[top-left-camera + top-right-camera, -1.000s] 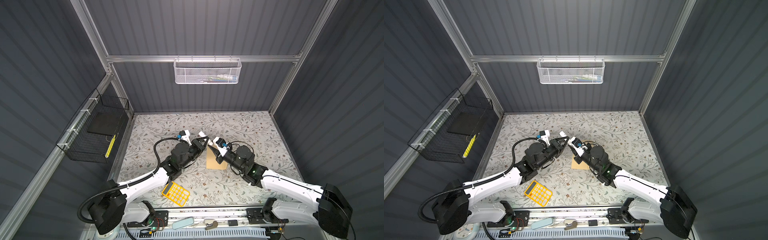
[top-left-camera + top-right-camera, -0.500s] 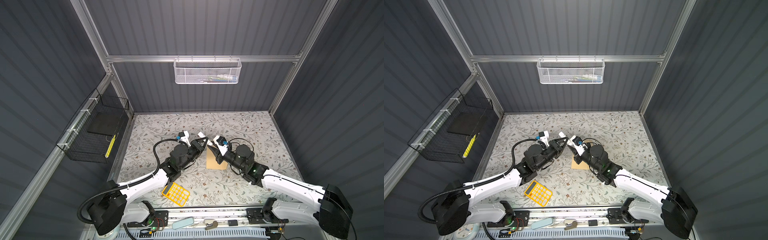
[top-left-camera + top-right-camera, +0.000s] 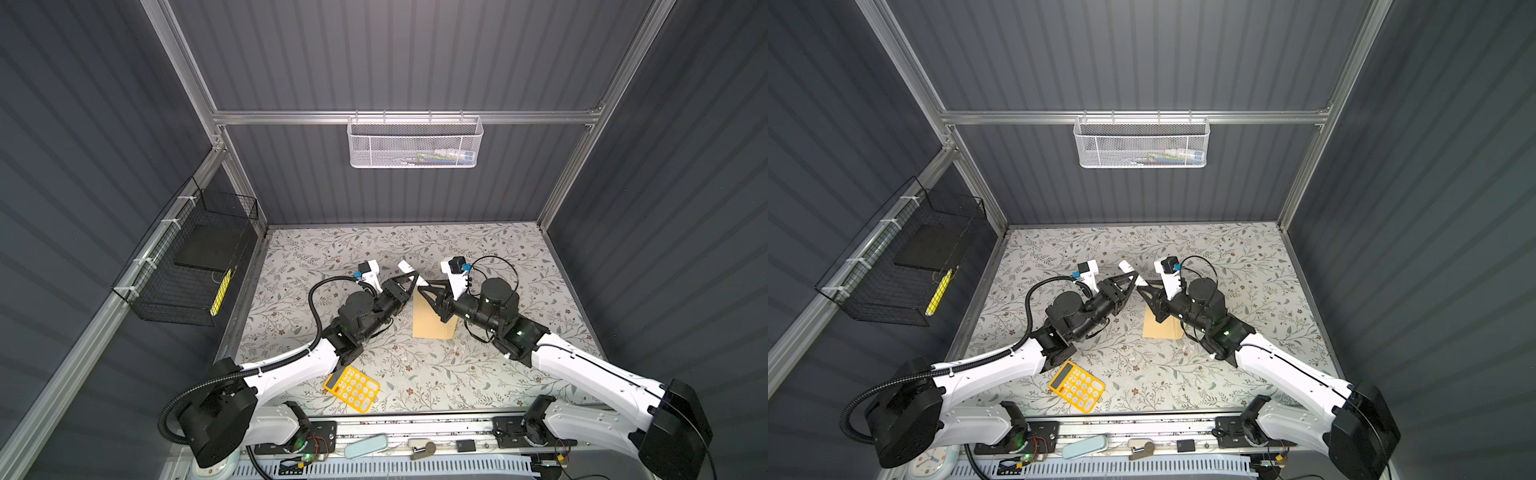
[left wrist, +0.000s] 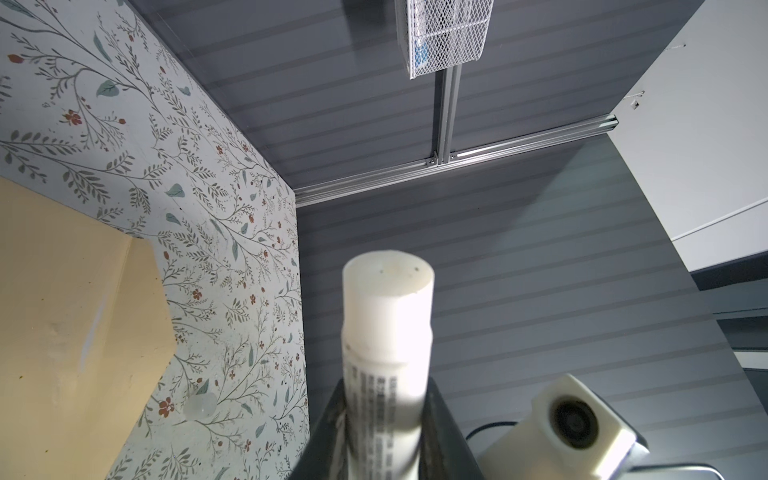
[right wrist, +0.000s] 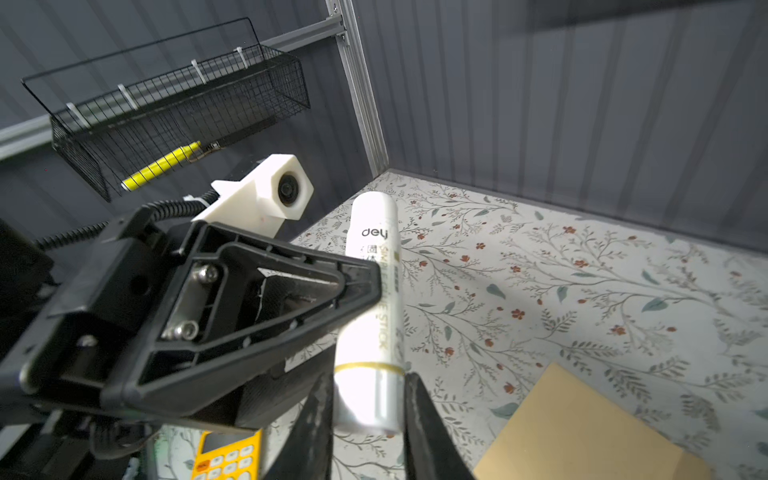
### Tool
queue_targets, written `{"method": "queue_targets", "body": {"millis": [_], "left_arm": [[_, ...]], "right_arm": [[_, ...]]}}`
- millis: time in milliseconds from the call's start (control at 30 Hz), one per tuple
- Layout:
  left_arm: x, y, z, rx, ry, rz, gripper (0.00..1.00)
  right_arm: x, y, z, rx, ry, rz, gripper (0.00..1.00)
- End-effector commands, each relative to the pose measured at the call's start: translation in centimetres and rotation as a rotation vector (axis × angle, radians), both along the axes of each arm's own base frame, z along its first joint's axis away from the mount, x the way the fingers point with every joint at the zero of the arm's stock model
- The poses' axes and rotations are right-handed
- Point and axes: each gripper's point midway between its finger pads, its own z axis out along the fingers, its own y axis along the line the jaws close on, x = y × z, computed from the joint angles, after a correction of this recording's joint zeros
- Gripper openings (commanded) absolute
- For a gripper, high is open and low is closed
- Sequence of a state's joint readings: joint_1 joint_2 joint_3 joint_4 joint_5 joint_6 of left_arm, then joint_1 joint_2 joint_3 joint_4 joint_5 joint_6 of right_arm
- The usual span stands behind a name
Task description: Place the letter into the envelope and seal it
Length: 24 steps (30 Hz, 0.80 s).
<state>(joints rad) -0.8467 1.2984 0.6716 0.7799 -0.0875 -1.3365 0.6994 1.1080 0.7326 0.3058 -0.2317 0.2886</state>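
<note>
A white glue stick (image 3: 407, 268) hangs above the table between my two grippers. The left gripper (image 3: 411, 279) is shut on the tube's printed body (image 4: 388, 316). The right gripper (image 3: 422, 286) is shut on the end below the gold ring (image 5: 370, 399). The tube (image 3: 1127, 267) slants up and away from both. The tan envelope (image 3: 428, 324) lies flat on the floral table under the right wrist, also seen as the envelope (image 4: 62, 311) and the envelope (image 5: 582, 428) in the wrist views. The letter is out of view.
A yellow calculator (image 3: 351, 388) lies near the front edge by the left arm. A black wire basket (image 3: 195, 257) hangs on the left wall. A white mesh basket (image 3: 413, 143) hangs on the back wall.
The right wrist has turned with the tube's end in its jaws, so its camera mount has swung up and to the right. The left arm has barely moved.
</note>
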Motion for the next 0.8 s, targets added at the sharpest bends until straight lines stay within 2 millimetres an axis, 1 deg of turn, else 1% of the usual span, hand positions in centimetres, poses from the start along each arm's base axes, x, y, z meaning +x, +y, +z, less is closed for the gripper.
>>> {"method": "queue_targets", "body": {"millis": [0, 33, 67, 100, 167, 400, 433, 467, 633, 767], "left_arm": [[0.3, 0.4, -1.0, 0.038, -0.026, 0.032, 0.0], [0.3, 0.5, -0.9, 0.035, -0.034, 0.036, 0.0], [0.3, 0.5, -0.9, 0.034, -0.037, 0.037, 0.0], [0.4, 0.6, -0.7, 0.03, -0.045, 0.043, 0.0], [0.4, 0.6, -0.5, 0.025, -0.059, 0.044, 0.0], [0.6, 0.6, 0.1, -0.007, -0.1, 0.056, 0.0], [0.6, 0.5, 0.1, -0.012, -0.105, 0.055, 0.0], [0.6, 0.5, 0.3, -0.019, -0.111, 0.054, 0.0], [0.7, 0.4, 0.5, -0.037, -0.126, 0.054, 0.0], [0.7, 0.5, 0.7, -0.046, -0.133, 0.062, 0.0]], "right_arm": [[-0.3, -0.2, 3.3, 0.164, 0.084, 0.033, 0.15], [0.0, -0.4, 3.5, 0.19, 0.109, 0.023, 0.15], [-0.3, -0.3, 3.6, 0.218, 0.144, 0.052, 0.15], [-0.2, -0.4, 3.8, 0.25, 0.175, 0.051, 0.15], [0.2, -0.6, 3.9, 0.295, 0.227, 0.038, 0.18], [1.5, -1.7, 3.8, 0.494, 0.448, -0.021, 0.18], [2.1, -1.4, 2.7, 0.502, 0.496, -0.03, 0.18], [2.2, -1.3, 2.5, 0.526, 0.532, -0.035, 0.19], [2.9, -1.5, 2.1, 0.643, 0.649, -0.046, 0.2], [3.3, -2.1, 1.5, 0.728, 0.718, -0.067, 0.21]]}}
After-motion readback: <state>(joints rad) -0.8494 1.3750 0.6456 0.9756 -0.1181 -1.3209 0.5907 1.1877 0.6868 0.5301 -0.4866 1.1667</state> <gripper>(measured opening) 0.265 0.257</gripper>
